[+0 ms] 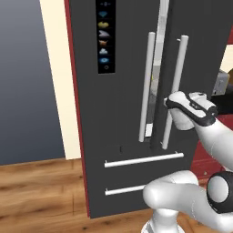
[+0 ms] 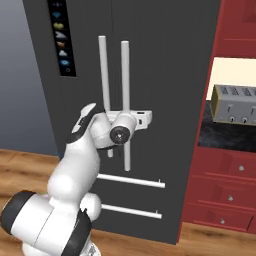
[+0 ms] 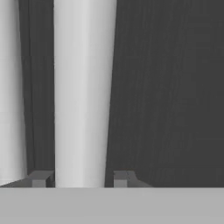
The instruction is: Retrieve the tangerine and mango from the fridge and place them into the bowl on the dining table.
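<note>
Pale, smooth and cylindrical, the right-hand bar handle (image 3: pixel 83 92) of the tall dark grey fridge (image 1: pixel 123 113) sits clamped between the two dark fingertips of the white arm's gripper (image 3: pixel 79 178), one tip on each side of the bar in the hand view. The grip falls on the bar's lower half. A bright gap between the doors suggests one stands slightly ajar. The rigid handle should not flex, though its rounded surface may slip; the door likely swings heavily. A grey toaster (image 2: pixel 235 104) stands on the black wall counter (image 2: pixel 225 135).
</note>
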Motion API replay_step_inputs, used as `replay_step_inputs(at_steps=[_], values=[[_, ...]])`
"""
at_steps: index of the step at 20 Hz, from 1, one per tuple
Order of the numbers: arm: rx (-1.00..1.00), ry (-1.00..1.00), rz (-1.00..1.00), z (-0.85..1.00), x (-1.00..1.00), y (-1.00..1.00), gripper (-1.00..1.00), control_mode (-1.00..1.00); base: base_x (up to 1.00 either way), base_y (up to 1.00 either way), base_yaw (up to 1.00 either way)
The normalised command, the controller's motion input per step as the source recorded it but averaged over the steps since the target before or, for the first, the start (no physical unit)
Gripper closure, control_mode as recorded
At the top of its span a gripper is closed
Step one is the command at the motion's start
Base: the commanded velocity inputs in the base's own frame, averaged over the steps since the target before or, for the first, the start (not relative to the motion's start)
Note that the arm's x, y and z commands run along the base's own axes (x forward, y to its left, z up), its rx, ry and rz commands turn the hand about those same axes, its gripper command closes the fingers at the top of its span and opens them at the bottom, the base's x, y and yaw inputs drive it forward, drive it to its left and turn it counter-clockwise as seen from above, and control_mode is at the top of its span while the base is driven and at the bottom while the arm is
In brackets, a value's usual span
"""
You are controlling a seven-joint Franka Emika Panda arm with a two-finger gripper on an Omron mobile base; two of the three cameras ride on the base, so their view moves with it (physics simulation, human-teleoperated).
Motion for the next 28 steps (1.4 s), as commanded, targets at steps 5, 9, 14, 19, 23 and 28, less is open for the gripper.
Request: replay_step_inputs(at_steps=[5, 9, 14, 19, 23, 28], values=[[0.0, 0.05, 0.0, 0.44, -0.8, -0.89, 1.0, -1.0, 0.0, 0.0, 0.0], [0.0, 0.1, 0.0, 0.61, -0.44, -0.78, -1.0, -1.0, 0.0, 0.0, 0.0], [0.0, 0.1, 0.0, 0.73, -0.43, -0.7, -1.0, -1.0, 0.0, 0.0, 0.0], [0.0, 0.01, 0.0, 0.68, -0.96, -0.45, -1.0, -1.0, 0.0, 0.0, 0.0], [-0.04, 0.0, 0.04, 0.62, -0.86, -0.04, -1.0, -1.0, 0.0, 0.0, 0.0], [-0.24, 0.09, 0.0, 0.34, -0.44, 0.48, -1.0, -1.0, 0.0, 0.0, 0.0]])
